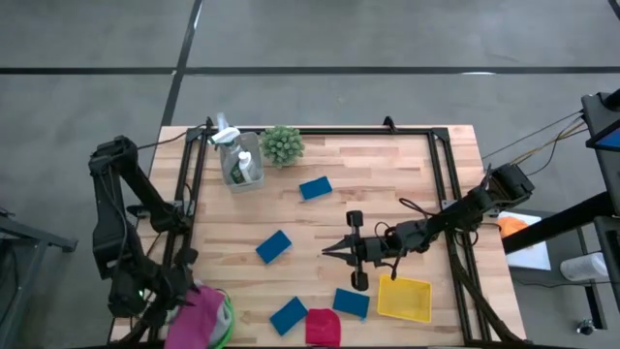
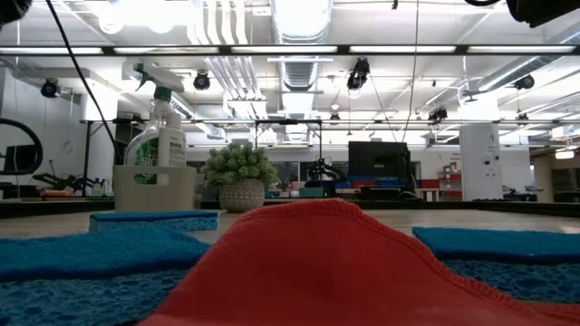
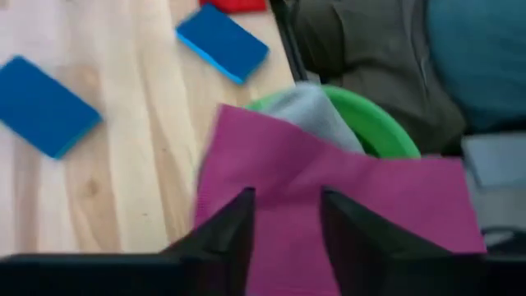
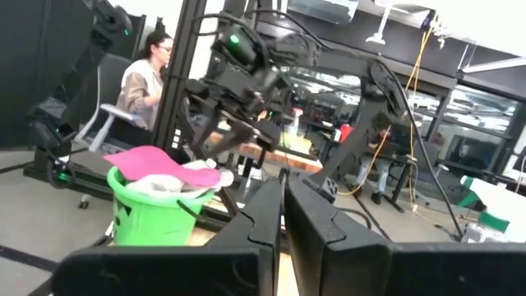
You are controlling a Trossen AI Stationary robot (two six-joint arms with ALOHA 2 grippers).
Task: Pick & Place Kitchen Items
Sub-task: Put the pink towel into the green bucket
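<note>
A green bucket (image 1: pixel 221 320) stands on the table's near left corner. A pink cloth (image 3: pixel 329 189) lies over its top, with a grey cloth (image 3: pixel 308 111) under it. My left gripper (image 3: pixel 288 222) is open just above the pink cloth; in the right wrist view it (image 4: pixel 238 123) hangs clear of the bucket (image 4: pixel 152 218). My right gripper (image 1: pixel 334 250) is shut and empty, level above the table's middle, pointing at the left edge. Several blue sponges (image 1: pixel 274 246) (image 1: pixel 315 187) (image 1: pixel 289 315) (image 1: pixel 351 302) lie flat on the table. A red cloth (image 1: pixel 323 327) lies at the near edge.
A pale caddy (image 1: pixel 240 165) with a spray bottle stands at the far left, with a small potted plant (image 1: pixel 282 144) beside it. A yellow tray (image 1: pixel 405 298) lies near the right front. A black frame (image 1: pixel 441 184) runs along the table's sides. A person (image 4: pixel 148 74) sits beyond the table.
</note>
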